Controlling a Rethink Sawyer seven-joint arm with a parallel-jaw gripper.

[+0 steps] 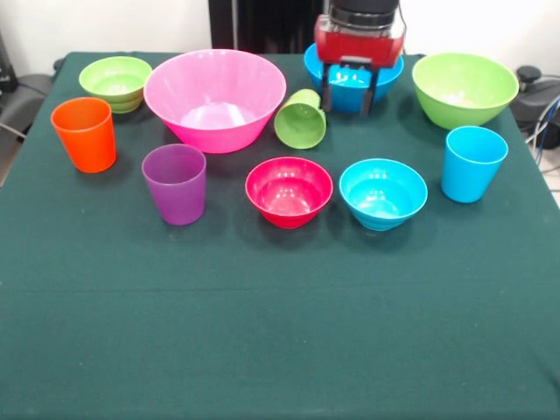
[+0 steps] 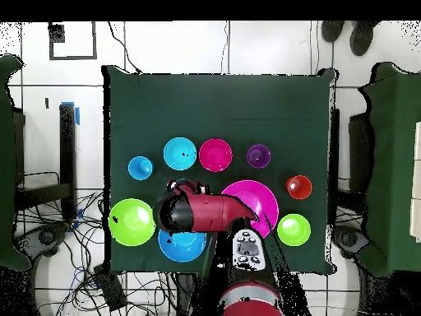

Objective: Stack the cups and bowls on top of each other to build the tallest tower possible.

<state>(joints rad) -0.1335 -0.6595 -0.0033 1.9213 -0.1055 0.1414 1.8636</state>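
Hand (image 1: 350, 98) open above blue bowl (image 1: 353, 83), tipped green cup (image 1: 301, 119) just beside

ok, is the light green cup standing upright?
No. The light green cup lies tipped on its side beside the pink bowl, mouth toward the camera.

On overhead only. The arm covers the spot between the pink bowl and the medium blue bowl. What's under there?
Observer: A light green cup, lying on its side beside the pink bowl, mouth toward the front camera.
Operator: Gripper holding anything?
Observer: No. The gripper is open and empty, hanging in front of the medium blue bowl.
Operator: Anything inside the pink bowl?
Observer: Nothing. The front view shows it empty, so no tower has been started.
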